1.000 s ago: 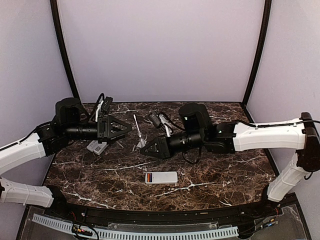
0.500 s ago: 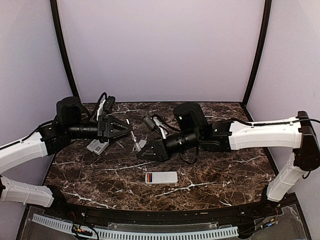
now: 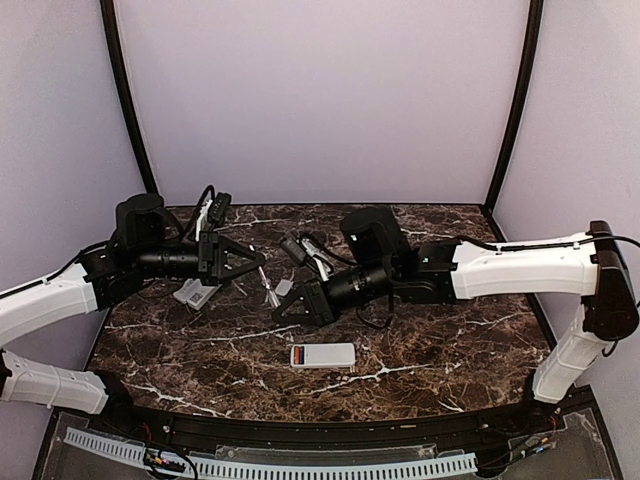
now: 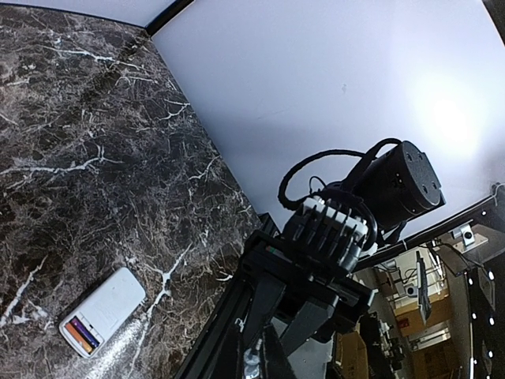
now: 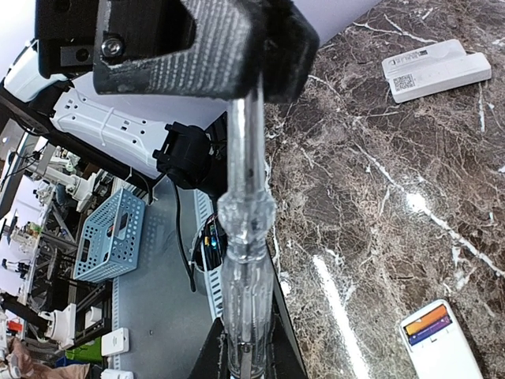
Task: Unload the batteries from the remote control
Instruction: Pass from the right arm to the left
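The right gripper (image 3: 282, 303) is clenched on the clear handle of a screwdriver (image 5: 246, 213), and the left gripper (image 3: 262, 263) pinches its metal shaft, both raised over the marble table (image 3: 450, 340). At 6 o'clock from them the white remote (image 3: 332, 354) lies flat with its compartment open. The batteries (image 3: 300, 355) sit in its 9 o'clock end, untouched.
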Robot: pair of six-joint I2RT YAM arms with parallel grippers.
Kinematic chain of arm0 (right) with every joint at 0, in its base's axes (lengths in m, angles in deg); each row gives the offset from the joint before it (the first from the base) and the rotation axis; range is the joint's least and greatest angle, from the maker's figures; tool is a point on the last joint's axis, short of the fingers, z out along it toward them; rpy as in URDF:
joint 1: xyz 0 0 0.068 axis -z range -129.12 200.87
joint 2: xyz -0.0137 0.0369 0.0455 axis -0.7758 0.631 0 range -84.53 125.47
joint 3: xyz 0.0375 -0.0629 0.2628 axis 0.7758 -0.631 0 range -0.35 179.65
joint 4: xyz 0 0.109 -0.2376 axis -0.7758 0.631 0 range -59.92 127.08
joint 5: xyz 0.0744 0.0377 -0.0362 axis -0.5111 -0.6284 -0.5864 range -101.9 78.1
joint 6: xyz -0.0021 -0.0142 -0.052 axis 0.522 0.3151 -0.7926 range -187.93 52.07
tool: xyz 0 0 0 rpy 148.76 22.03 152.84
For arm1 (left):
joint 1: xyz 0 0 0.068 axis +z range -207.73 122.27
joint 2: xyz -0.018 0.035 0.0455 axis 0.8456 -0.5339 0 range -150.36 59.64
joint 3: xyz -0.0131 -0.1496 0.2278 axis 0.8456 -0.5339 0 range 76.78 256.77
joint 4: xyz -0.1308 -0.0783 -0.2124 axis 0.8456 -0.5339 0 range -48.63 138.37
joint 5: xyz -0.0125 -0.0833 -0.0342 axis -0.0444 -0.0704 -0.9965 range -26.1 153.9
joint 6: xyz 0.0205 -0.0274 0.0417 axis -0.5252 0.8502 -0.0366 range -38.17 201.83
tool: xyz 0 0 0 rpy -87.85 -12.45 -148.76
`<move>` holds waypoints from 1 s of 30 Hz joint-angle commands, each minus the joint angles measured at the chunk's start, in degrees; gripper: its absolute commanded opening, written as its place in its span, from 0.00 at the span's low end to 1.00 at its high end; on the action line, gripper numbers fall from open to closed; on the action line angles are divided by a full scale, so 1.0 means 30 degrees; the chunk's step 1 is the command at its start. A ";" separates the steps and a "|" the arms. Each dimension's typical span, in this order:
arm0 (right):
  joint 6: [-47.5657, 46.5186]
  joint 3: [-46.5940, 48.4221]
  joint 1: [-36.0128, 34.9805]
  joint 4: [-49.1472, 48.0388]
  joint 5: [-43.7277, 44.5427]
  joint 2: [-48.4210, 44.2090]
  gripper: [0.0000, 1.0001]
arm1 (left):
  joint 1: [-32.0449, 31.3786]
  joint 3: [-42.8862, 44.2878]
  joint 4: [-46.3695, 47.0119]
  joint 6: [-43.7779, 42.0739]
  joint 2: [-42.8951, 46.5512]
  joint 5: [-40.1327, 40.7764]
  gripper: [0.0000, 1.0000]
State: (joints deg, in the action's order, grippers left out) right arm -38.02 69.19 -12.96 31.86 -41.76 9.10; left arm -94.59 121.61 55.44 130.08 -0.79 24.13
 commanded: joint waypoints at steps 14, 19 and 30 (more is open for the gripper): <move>0.4364 -0.6602 -0.0124 -0.9520 0.9346 -0.6158 0.79 | 0.0112 -0.3372 0.9763 0.3981 0.1698 0.5614 0.00; 0.4879 -0.6412 -0.0281 -1.2091 0.9880 -0.5437 0.79 | 0.0104 -0.3826 1.2237 0.4292 0.1910 0.6394 0.00; 0.4504 -0.3413 -0.0307 -1.3650 0.8960 -0.2431 0.62 | 0.0070 -0.4730 1.5096 0.4416 0.2477 0.8414 0.00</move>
State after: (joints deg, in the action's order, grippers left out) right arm -24.17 55.64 -13.59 -3.22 -14.42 -0.08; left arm -94.57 108.68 95.39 142.78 5.79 46.75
